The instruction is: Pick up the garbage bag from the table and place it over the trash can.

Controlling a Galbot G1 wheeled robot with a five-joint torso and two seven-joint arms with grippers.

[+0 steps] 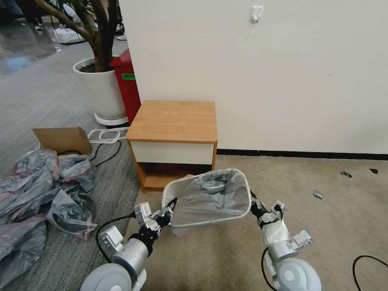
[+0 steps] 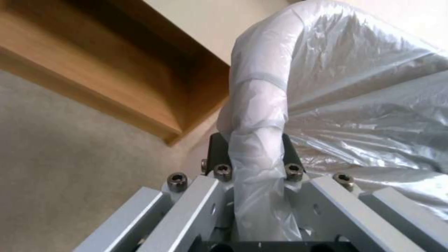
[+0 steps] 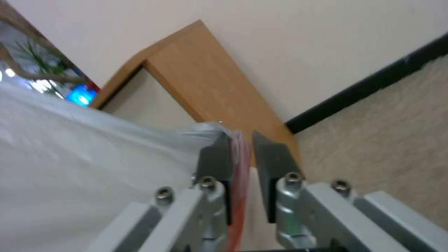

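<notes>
Bags (image 1: 40, 194) lie in a big grey-and-pink heap on the floor at the far left, well away from the work. Next comes the left gripper (image 1: 171, 205), low at the left side of the trash can (image 1: 242, 213). In the left wrist view its jaws are closed on the can's edge, with the garbage bag (image 1: 210, 194) film pulled over that edge and running down between them. They press on it. I think it sits there to hold the can by its rim.

The garbage bag is in the can, its grey plastic lining the inside, and its top folds over the rim. The can is held up above the carpet just in front of the table (image 1: 173, 121), whose top is bare.

The right gripper (image 1: 255, 208) is at the can's right side. In its wrist view the jaws are a little apart, with the pink-red band (image 3: 238, 175) of the bag lying against one of them.

Room is tight behind the can because of the table. To the right the carpet is open.
</notes>
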